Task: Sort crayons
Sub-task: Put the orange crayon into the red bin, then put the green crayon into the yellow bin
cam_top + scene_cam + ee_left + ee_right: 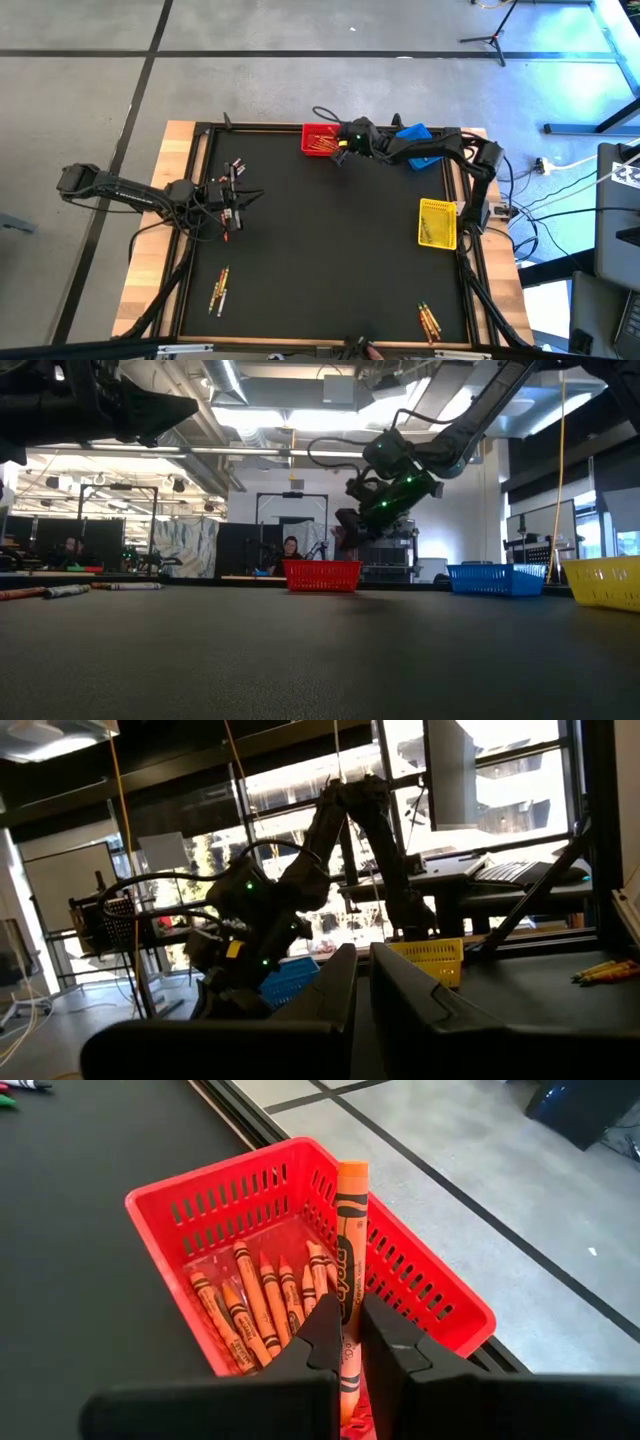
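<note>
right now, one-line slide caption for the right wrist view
Right tool shut on an orange crayon, held above the red bin where other orange crayons already lie.

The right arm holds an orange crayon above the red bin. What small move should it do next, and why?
Probably open the right end effector and let the orange crayon drop. It is pinched there directly over the red bin, which already holds several orange crayons, so the colour seems to match. Lowering a little first might keep it from bouncing out.
</note>
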Motion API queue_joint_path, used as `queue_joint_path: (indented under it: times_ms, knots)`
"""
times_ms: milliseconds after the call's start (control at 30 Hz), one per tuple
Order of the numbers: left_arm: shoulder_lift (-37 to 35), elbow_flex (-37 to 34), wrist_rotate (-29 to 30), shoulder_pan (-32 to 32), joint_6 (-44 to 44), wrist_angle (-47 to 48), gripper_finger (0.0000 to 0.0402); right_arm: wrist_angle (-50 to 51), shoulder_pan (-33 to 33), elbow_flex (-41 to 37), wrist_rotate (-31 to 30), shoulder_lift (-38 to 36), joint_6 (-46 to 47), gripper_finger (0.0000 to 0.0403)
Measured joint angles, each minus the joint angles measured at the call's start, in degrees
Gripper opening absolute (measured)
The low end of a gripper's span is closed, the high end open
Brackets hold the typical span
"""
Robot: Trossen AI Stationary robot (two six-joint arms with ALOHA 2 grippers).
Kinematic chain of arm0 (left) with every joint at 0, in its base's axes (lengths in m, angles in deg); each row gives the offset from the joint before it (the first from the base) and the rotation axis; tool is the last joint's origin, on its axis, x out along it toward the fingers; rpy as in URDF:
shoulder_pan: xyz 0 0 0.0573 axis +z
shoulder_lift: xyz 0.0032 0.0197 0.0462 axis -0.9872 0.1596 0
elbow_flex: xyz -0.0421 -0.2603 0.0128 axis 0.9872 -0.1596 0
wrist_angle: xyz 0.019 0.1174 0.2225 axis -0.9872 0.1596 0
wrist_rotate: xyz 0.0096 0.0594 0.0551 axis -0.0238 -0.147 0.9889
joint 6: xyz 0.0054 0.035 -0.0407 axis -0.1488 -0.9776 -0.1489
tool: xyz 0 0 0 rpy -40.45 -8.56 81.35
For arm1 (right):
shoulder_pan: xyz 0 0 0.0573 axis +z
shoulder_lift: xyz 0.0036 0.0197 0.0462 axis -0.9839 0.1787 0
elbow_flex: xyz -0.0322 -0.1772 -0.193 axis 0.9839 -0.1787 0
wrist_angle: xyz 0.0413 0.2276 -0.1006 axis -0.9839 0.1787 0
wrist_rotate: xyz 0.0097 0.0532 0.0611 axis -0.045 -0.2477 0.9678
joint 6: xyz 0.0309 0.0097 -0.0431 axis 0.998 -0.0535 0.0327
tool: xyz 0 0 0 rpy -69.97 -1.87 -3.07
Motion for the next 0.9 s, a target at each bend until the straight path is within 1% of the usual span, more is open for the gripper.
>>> queue_joint_path:
  times_ms: [67,133,200,367,500,600,700,900]
  knots:
    - [0.01,0.0,0.0,0.0,0.0,0.0,0.0025,0.25,0.0,0.0,-0.23,0.0,0.95,0.0018]
    - [0.0,0.0,0.0,0.0,0.0,0.0,0.0025,0.83,0.0,0.0,-0.49,0.0,1.51,0.0028]
    - [0.01,0.0,0.0,-0.01,-0.01,0.0,0.0025,1.01,0.0,0.0,-0.49,0.0,2.02,0.0049]
    - [0.01,0.0,0.0,0.0,-0.01,0.0,0.0025,1.19,0.07,0.0,-0.39,-0.14,2.48,0.0118]
    - [0.01,0.0,0.0,-0.01,-0.02,0.0,0.0025,5.49,0.27,0.68,3.32,-3.34,2.5,0.0149]
    - [0.01,0.0,0.0,0.0,-0.31,0.0,0.0025,12.16,1.67,2.15,6.39,-7.1,2.51,0.0157]
    - [0.02,0.0,0.0,-0.01,-0.95,0.02,0.0025,20.61,4.74,4.09,7.97,-11.12,2.5,0.0157]
    - [0.01,0.0,-0.1,0.0,-0.95,0.01,0.0025,34.11,13.51,4.87,7.6,-18.14,4.16,0.0154]
